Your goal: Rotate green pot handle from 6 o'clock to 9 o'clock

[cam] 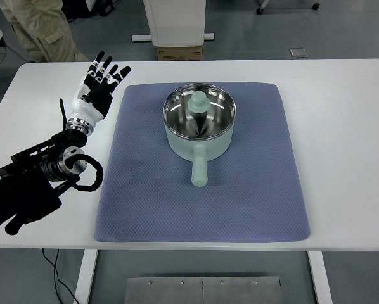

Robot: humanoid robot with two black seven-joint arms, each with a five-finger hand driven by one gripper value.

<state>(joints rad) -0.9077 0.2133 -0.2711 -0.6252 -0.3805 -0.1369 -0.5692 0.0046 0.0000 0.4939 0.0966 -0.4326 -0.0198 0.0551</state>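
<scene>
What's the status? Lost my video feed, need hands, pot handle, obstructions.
Left hand open, above table left of mat, holding nothing. Right hand out of view. Green pot on mat, handle at 6 o'clock, untouched. Nothing in the way.

The single top camera is looking down steeply from the robot's own side, taking in the whole white desk (341, 126) from moderately far, with floor showing beyond the far edge.
</scene>
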